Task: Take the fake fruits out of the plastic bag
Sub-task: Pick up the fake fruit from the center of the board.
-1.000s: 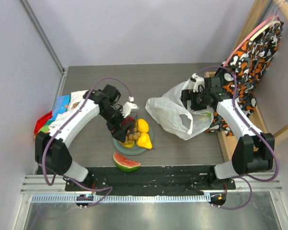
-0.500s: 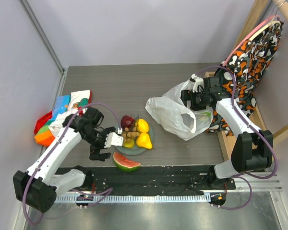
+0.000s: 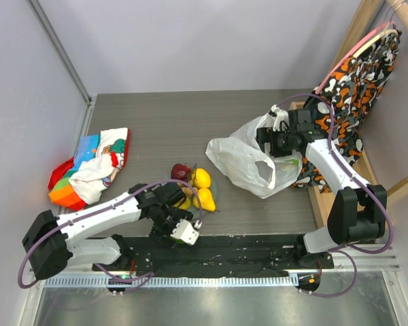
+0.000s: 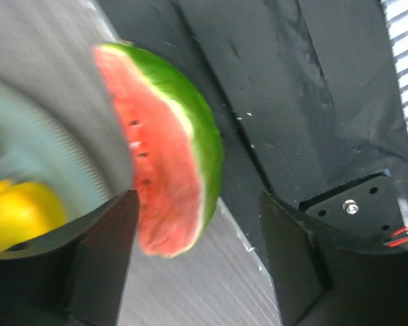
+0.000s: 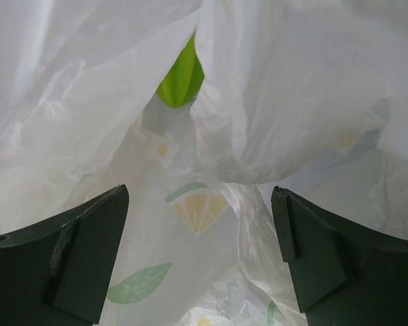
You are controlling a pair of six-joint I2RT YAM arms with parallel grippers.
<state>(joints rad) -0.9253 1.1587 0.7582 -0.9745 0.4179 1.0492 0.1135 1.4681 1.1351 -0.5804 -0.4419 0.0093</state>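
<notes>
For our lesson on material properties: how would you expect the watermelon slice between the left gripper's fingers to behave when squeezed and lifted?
Probably stiff: the watermelon slice has crisp edges. Its smooth rind may slip against the fingers of the open left gripper. It seems to lie flat, red face up, so a push likely slides rather than rolls it.

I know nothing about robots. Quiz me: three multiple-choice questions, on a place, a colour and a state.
1. Where is the watermelon slice? A on the plate; B on the table beside the plate; C in the plastic bag.
2. What colour piece shows inside the plastic bag? A green; B blue; C black.
3. The left tool is: A open; B shut on the slice; C out of view.
B, it lies on the table; A, a green piece shows between folds; A, fingers apart beside the slice.
</notes>
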